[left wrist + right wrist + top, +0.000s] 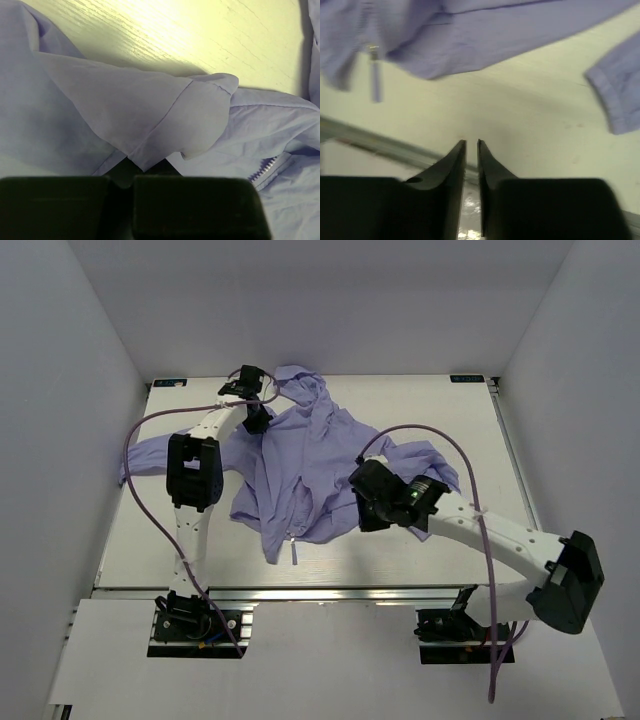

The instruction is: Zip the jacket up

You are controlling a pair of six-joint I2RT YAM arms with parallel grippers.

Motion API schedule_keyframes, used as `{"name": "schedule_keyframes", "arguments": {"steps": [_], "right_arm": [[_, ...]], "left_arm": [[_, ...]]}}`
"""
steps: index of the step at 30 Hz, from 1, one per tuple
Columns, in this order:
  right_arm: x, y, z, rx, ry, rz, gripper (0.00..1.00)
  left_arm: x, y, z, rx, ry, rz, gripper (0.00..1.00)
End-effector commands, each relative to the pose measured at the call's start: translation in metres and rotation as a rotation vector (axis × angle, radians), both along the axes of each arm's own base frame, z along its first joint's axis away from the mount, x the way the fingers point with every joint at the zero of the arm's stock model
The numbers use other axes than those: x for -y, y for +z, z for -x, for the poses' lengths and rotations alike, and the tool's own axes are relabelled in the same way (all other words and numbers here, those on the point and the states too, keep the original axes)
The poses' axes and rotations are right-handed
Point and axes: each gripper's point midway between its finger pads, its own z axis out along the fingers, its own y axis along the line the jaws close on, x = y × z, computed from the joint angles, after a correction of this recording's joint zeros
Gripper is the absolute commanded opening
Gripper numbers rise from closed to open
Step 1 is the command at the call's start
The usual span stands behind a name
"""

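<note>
1. The jacket [305, 465] lies spread and rumpled on the table [440, 410], hood toward the far edge. One sleeve reaches out to the left and the other lies bunched on the right.
2. The zipper [293, 548] is visible at the near hem, and its pull tab points toward the arm bases.
3. The left gripper [257, 418] is at the far-left shoulder area of the jacket, beside the hood.
4. In the left wrist view, the left gripper [125, 187] has its fingers [195, 207] drawn nearly together. A raised fold of jacket fabric [150, 125] narrows to a point and runs into the slit between them, so the gripper appears clamped on this fold.
5. A short run of zipper teeth [265, 167] shows just right of that fold.
6. The right gripper [365, 508] sits at the near-right hem.
7. In the right wrist view, the right gripper [471, 145] shows only a thin slit between its fingers [457, 160]. Nothing is held, bare table lies beneath, and the hem and pull tab [374, 75] are apart from it.
</note>
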Motion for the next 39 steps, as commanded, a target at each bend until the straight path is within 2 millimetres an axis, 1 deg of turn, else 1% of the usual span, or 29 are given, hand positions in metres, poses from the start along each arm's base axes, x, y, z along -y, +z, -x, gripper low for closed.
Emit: {"name": "schedule_keyframes", "arguments": {"steps": [1, 3, 4, 6, 7, 8, 10, 11, 12, 14, 15, 16, 17, 18, 20, 21, 22, 23, 24, 26, 27, 29, 31, 33, 34, 36, 37, 38, 39], "right_arm": [[-0.049, 0.021, 0.019, -0.034, 0.194, -0.183, 0.31], [-0.068, 0.018, 0.02, -0.016, 0.231, -0.211, 0.45], [-0.081, 0.014, 0.008, 0.021, 0.222, -0.226, 0.49], [-0.094, 0.012, -0.005, 0.048, 0.194, -0.243, 0.59], [-0.1, 0.0, -0.014, 0.057, 0.175, -0.221, 0.65], [-0.115, 0.006, -0.026, 0.1, 0.163, -0.27, 0.66], [-0.129, -0.007, -0.048, 0.143, 0.106, -0.261, 0.68], [-0.138, -0.006, -0.059, 0.169, 0.079, -0.273, 0.67], [-0.148, -0.011, -0.074, 0.186, 0.036, -0.255, 0.68], [-0.151, -0.019, -0.086, 0.195, -0.009, -0.21, 0.66], [-0.152, -0.024, -0.092, 0.202, -0.033, -0.193, 0.47], [-0.155, -0.027, -0.099, 0.204, -0.066, -0.171, 0.33], [-0.142, -0.034, -0.096, 0.183, -0.086, -0.102, 0.19], [-0.135, -0.035, -0.096, 0.181, -0.104, -0.064, 0.0], [-0.105, -0.038, -0.082, 0.151, -0.114, 0.015, 0.0], [-0.092, -0.023, -0.074, 0.155, -0.109, 0.012, 0.0], [-0.071, -0.028, -0.065, 0.133, -0.089, 0.067, 0.0], [-0.058, -0.025, -0.058, 0.116, -0.066, 0.092, 0.0], [-0.031, -0.015, -0.038, 0.049, -0.047, 0.14, 0.0], [0.005, -0.002, -0.029, 0.021, -0.045, 0.221, 0.0], [0.038, 0.011, -0.014, -0.007, -0.058, 0.304, 0.0], [0.059, 0.029, -0.008, 0.001, -0.044, 0.356, 0.0], [0.077, 0.04, 0.004, -0.039, -0.03, 0.421, 0.0], [0.07, 0.034, 0.011, -0.091, 0.012, 0.43, 0.0], [0.06, 0.027, 0.012, -0.087, 0.042, 0.423, 0.0], [0.041, 0.004, 0.021, -0.148, 0.139, 0.429, 0.03], [0.023, -0.005, 0.031, -0.15, 0.216, 0.411, 0.07], [-0.006, -0.012, 0.035, -0.145, 0.283, 0.339, 0.12], [-0.025, -0.024, 0.039, -0.152, 0.364, 0.34, 0.24]], "left_arm": [[0.015, 0.042, -0.009, 0.101, -0.025, 0.107, 0.0], [0.015, 0.04, -0.008, 0.09, -0.028, 0.108, 0.0], [0.014, 0.041, -0.008, 0.09, -0.027, 0.108, 0.0], [0.013, 0.044, -0.008, 0.093, -0.03, 0.106, 0.0], [0.013, 0.045, -0.007, 0.094, -0.028, 0.103, 0.0], [0.011, 0.047, -0.007, 0.097, -0.022, 0.098, 0.0], [0.009, 0.052, -0.006, 0.107, -0.015, 0.094, 0.0], [0.008, 0.049, -0.004, 0.1, -0.011, 0.095, 0.0], [0.01, 0.053, -0.004, 0.112, -0.015, 0.105, 0.0], [0.011, 0.049, -0.001, 0.102, -0.01, 0.113, 0.0], [0.01, 0.048, -0.001, 0.101, -0.008, 0.118, 0.0], [0.011, 0.048, 0.0, 0.099, -0.003, 0.124, 0.0], [0.01, 0.046, 0.0, 0.095, 0.001, 0.128, 0.0], [0.008, 0.046, -0.001, 0.094, 0.005, 0.128, 0.0], [0.003, 0.045, -0.002, 0.093, 0.017, 0.128, 0.0], [-0.001, 0.044, -0.003, 0.092, 0.021, 0.128, 0.0], [-0.006, 0.043, -0.004, 0.09, 0.03, 0.129, 0.0], [-0.01, 0.042, -0.005, 0.087, 0.037, 0.127, 0.0], [-0.011, 0.04, -0.003, 0.08, 0.038, 0.127, 0.0], [-0.016, 0.038, -0.003, 0.076, 0.043, 0.125, 0.0], [-0.017, 0.035, -0.002, 0.074, 0.04, 0.125, 0.0], [-0.017, 0.034, -0.001, 0.076, 0.034, 0.126, 0.0], [-0.018, 0.03, 0.001, 0.069, 0.033, 0.124, 0.0], [-0.017, 0.026, 0.002, 0.059, 0.031, 0.126, 0.0], [-0.016, 0.024, 0.003, 0.054, 0.028, 0.128, 0.0], [-0.015, 0.023, 0.005, 0.048, 0.024, 0.131, 0.0], [-0.016, 0.022, 0.006, 0.044, 0.026, 0.129, 0.0], [-0.017, 0.022, 0.007, 0.043, 0.028, 0.126, 0.0], [-0.017, 0.021, 0.008, 0.041, 0.029, 0.122, 0.01]]}}
